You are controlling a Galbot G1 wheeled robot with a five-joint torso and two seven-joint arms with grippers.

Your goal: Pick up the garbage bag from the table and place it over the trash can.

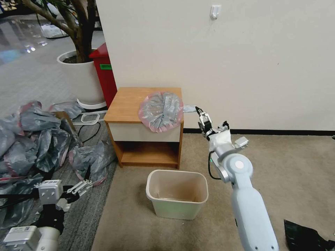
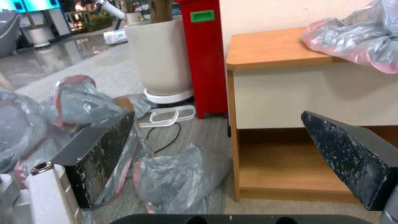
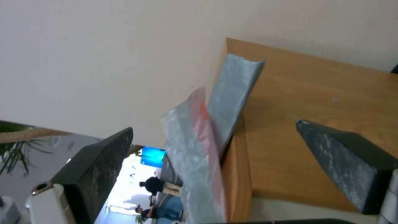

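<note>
The garbage bag (image 1: 161,111), grey with a pink rim, lies bunched on the right half of the table (image 1: 127,101) and hangs over its front edge. A thin grey tail of the bag (image 1: 190,108) sticks out past the table's right side. My right gripper (image 1: 200,112) is level with that tail, just right of the table, and open. In the right wrist view the bag's tail (image 3: 232,93) hangs between the spread fingers (image 3: 104,161), untouched by either. The cream trash can (image 1: 177,193) stands on the carpet in front of the table. My left gripper (image 1: 85,179) waits low at the left, open.
A pile of grey-and-pink bags (image 1: 38,136) covers the floor left of the table. A red bin (image 1: 104,71) and a white planter (image 1: 82,78) stand behind it. A black sheet (image 1: 307,238) lies at the lower right. The wall runs directly behind the table.
</note>
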